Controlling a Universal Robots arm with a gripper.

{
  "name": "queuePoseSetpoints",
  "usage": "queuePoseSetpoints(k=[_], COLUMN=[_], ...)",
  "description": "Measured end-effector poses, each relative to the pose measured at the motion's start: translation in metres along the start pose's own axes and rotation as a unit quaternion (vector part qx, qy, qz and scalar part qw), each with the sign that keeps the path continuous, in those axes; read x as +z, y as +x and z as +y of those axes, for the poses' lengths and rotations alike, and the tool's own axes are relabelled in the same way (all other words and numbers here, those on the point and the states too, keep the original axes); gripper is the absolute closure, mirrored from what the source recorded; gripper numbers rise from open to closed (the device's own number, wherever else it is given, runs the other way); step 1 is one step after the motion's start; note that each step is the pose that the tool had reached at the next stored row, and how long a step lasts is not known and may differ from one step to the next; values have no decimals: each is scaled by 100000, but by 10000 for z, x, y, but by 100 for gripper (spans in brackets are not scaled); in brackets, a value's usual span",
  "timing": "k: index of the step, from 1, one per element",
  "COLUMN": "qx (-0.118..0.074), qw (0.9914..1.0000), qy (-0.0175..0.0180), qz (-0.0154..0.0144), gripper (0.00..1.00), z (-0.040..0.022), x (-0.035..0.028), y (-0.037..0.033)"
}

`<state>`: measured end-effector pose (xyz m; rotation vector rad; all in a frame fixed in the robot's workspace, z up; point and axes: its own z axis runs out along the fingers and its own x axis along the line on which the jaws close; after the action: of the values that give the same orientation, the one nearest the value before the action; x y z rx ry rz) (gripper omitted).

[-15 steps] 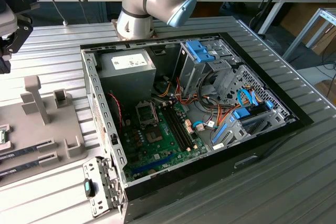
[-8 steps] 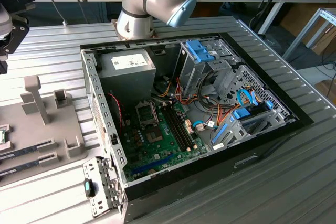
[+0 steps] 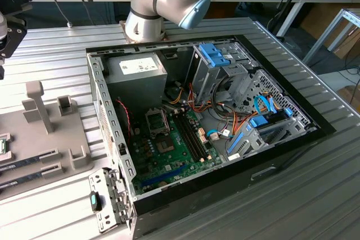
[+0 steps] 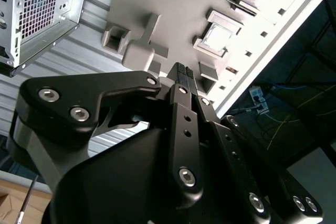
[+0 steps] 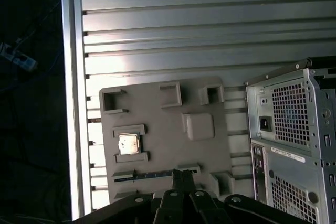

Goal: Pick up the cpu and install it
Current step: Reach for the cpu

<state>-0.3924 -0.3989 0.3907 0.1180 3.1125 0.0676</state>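
Cpu (image 5: 128,144): one small flat square chip, dull silver top, lying face up in a shallow pocket of the grey tray (image 5: 157,124). It shows in both wrist views (image 4: 218,38).

Location: the tray (image 3: 67,136) sits on the ribbed metal counter (image 3: 225,212), at the exterior view's left of the open computer case (image 3: 101,99). The cpu is well apart from the empty socket (image 3: 157,121) on the green circuit board (image 3: 180,155) inside the case.

Claw (image 5: 182,173): clenched, with the two black tips pressed together and nothing between them. It hangs above the tray, near the cpu but not touching it (image 4: 184,68).

Handling, by judgement: very light, thin and stiff. The smooth metal lid is likely slippery. The underside contacts are fragile and should not be scraped or pressed.

Hold: by two opposite edges, never by the flat faces. Raised ledges bracket the pocket on two sides. The other two sides look the freer way in for the tips. Light squeeze, and keep it level.

Condition: no damage visible from here.
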Motion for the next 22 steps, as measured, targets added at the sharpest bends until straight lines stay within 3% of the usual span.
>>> queuePoseSetpoints(k=[22], qx=[2], qw=[100000], qy=[1], qz=[-1], gripper=[89], z=[-12], x=[2], y=[156])
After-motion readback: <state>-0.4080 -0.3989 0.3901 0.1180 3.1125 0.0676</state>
